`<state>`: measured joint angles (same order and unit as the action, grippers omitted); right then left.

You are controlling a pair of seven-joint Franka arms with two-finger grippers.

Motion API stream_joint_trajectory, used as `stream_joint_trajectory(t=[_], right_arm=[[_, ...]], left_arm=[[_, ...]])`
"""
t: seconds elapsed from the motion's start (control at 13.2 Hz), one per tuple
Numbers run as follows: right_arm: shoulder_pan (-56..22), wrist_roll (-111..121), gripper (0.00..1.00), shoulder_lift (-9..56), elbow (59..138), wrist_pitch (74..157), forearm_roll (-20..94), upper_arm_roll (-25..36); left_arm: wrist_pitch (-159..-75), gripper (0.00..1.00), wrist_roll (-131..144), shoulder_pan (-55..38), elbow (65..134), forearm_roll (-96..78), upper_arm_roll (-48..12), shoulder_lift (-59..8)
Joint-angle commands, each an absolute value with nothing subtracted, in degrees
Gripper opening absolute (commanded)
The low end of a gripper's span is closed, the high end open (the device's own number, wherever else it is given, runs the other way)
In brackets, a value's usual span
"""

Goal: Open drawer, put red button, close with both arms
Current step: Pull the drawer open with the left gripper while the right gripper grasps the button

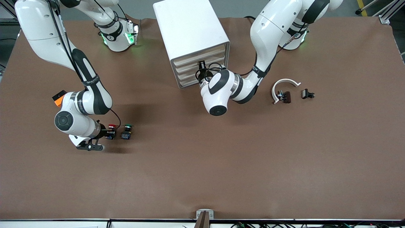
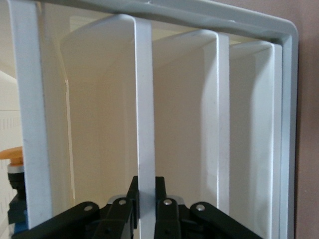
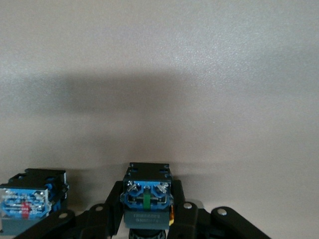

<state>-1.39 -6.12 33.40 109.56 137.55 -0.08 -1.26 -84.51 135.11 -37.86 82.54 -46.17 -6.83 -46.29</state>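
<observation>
The red button [image 1: 111, 127] lies on the brown table near the right arm's end. My right gripper [image 1: 107, 132] is closing on it, low at the table. In the right wrist view the gripper [image 3: 147, 211] has a finger at each side of the button's blue and black body [image 3: 147, 191]; the cap is hidden there. My left gripper [image 1: 202, 67] is at the front of the white drawer cabinet [image 1: 190, 28]. In the left wrist view it [image 2: 146, 196] is shut on the thin white front lip of one drawer [image 2: 144, 99]. That drawer is shut.
A green-capped button [image 1: 127, 128] lies beside the red one, toward the left arm's end; it also shows in the right wrist view [image 3: 27, 204]. An orange block [image 1: 58, 98] sits by the right arm. A white curved piece [image 1: 284, 85] and small dark parts [image 1: 307, 94] lie toward the left arm's end.
</observation>
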Motion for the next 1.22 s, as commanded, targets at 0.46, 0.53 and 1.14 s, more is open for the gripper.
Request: stream_joint_trajectory(t=[0.46,0.53,1.14], right_arm=[[-2.72,-7.2,0.33,29.29,110.04,131.95,-0.35,-1.41],[-2.99,-9.12,0.33,27.88,110.04,129.75,-0.35,-1.41],[-11.84,-28.01,0.33,17.85,101.27,98.83,-0.44,-1.5]], left_arm=[[-83.93,0.04,136.32,-30.77,79.19,-47.72,-4.92,-46.23],[-84.02,0.04,136.32,-29.98,78.67,-47.72,-4.92,-46.23],[-87.89,0.89,135.53,-26.02,77.08,-47.81,-4.92,-46.32]])
